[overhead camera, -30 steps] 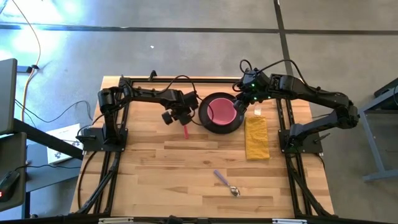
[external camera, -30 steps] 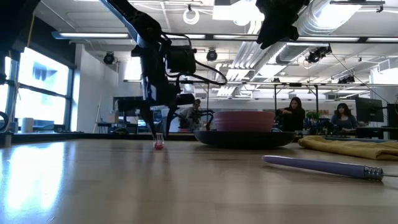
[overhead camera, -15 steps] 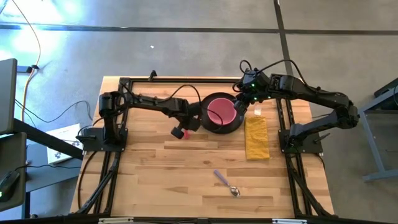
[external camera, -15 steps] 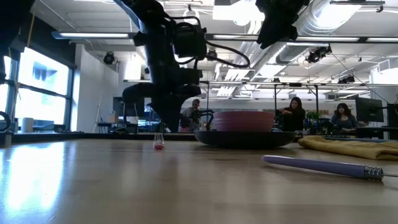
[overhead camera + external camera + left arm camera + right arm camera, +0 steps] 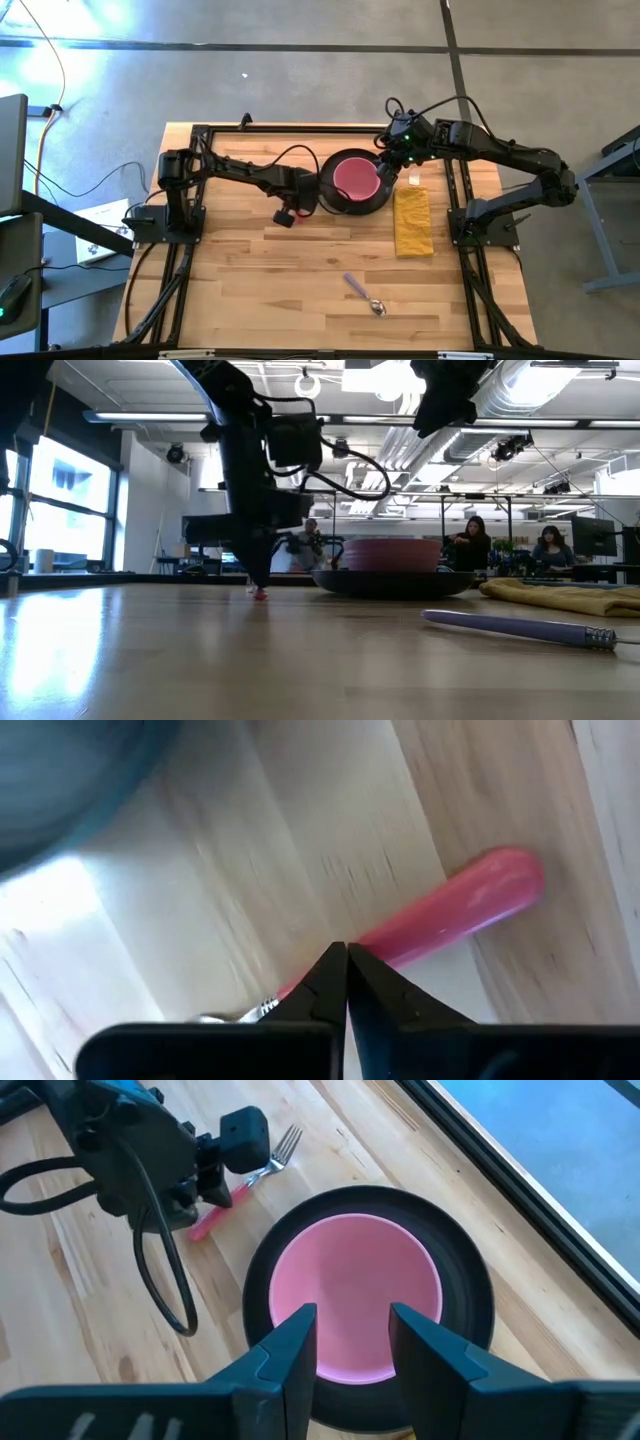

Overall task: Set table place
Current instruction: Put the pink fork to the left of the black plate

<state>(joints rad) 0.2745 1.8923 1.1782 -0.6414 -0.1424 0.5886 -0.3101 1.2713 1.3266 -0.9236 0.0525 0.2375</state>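
At the left of centre in the high view, the left pincer point(image 5: 300, 203) is low over the counter point(image 5: 250, 270), just left of the plate point(image 5: 385, 196). In its wrist view the two dark fingers point(image 5: 322, 982) meet tip to tip, pressed over the fork point(image 5: 455, 908) where the pink handle joins the metal neck; whether they actually grip it I cannot tell. The right wrist view shows that fork lying flat on the wood beside the plate, tines pointing away from the left arm's black body. At upper centre the dark plate carries the pink bowl point(image 5: 355, 178), sitting inside its rim. Just right of the bowl, the right pincer point(image 5: 387, 160) hangs above the plate's edge, its fingers point(image 5: 296, 1342) set a narrow gap apart and holding nothing. Further right the folded yellow napkin point(image 5: 412, 221) lies beside the plate. At lower centre the spoon point(image 5: 364, 294) rests alone, purple handle toward the plate, well apart from the rest.
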